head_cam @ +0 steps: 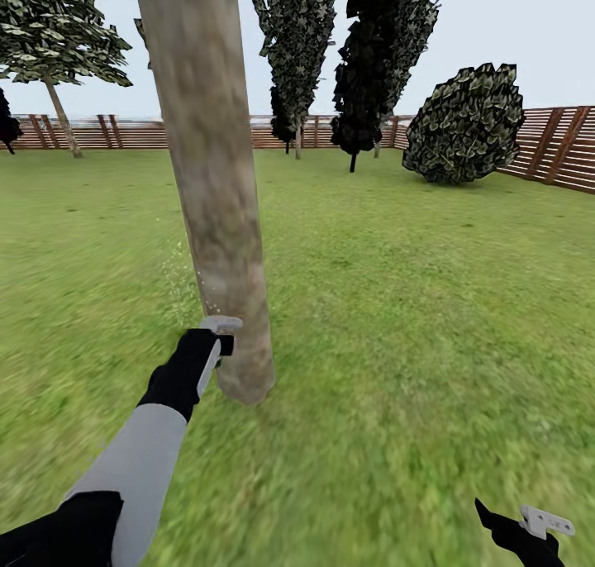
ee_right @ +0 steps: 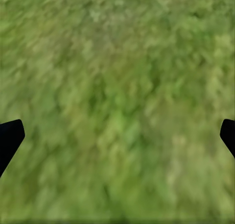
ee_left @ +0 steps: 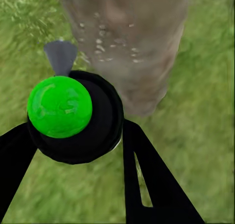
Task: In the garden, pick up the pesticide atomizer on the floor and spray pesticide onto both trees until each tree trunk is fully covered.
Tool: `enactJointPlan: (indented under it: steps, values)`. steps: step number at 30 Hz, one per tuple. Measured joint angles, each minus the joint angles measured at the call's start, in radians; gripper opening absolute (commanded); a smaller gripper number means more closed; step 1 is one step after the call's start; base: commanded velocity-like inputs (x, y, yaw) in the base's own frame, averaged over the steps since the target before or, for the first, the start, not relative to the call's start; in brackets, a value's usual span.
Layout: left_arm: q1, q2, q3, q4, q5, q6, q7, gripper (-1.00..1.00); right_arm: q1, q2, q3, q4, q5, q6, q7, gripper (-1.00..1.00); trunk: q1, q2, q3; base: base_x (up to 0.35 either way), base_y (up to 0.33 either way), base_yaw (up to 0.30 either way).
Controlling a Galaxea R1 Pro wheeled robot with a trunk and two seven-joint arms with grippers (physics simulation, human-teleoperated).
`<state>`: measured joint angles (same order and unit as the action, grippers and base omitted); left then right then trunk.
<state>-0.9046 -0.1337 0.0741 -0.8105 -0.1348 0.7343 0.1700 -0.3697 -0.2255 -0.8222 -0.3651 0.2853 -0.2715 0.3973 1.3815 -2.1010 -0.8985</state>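
Observation:
A thick mottled grey-brown tree trunk rises from the grass just ahead of me. My left gripper is at its base, shut on the pesticide atomizer. In the left wrist view the atomizer is a round black body with a bright green cap, held between the black fingers, with its grey nozzle toward the trunk. Fine whitish specks of pesticide drift beside the trunk's left side. My right gripper hangs low at the right, open over bare grass.
Green lawn stretches all round to a brown slatted fence. A tree with a pale leaning trunk stands far left. Dark-leaved trees and a round bush stand at the back.

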Motion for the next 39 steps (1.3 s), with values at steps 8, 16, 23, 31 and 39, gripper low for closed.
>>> enactJointPlan:
  steps: [8,16,23,31,39]
  values:
    - [0.002,0.025,-0.031,-0.193,-0.019,0.151,-0.135,-1.00,0.000,0.000,0.000,0.000,0.000,0.000,0.000,1.00,0.000,0.000,0.000,0.000,0.000,0.000]
    - [0.002,0.075,-0.036,-0.223,-0.012,0.190,-0.215,-1.00,0.000,0.000,0.000,0.000,0.000,0.000,0.000,1.00,0.000,0.000,0.000,0.000,0.000,0.000]
    - [-0.010,0.005,-0.116,-0.222,-0.016,0.262,-0.213,-1.00,0.000,0.000,0.000,0.000,0.000,0.000,0.000,1.00,0.000,0.000,0.000,0.000,0.000,0.000]
    - [-0.022,0.082,-0.071,-0.219,-0.033,0.277,-0.212,-1.00,0.000,0.000,0.000,0.001,0.001,0.000,0.000,1.00,0.000,0.000,0.000,0.000,0.000,0.000]
    - [-0.042,-0.021,-0.078,-0.221,-0.015,0.280,-0.213,-1.00,0.000,0.000,0.000,0.002,0.000,0.000,0.000,1.00,0.000,0.000,0.000,0.000,0.000,0.000]
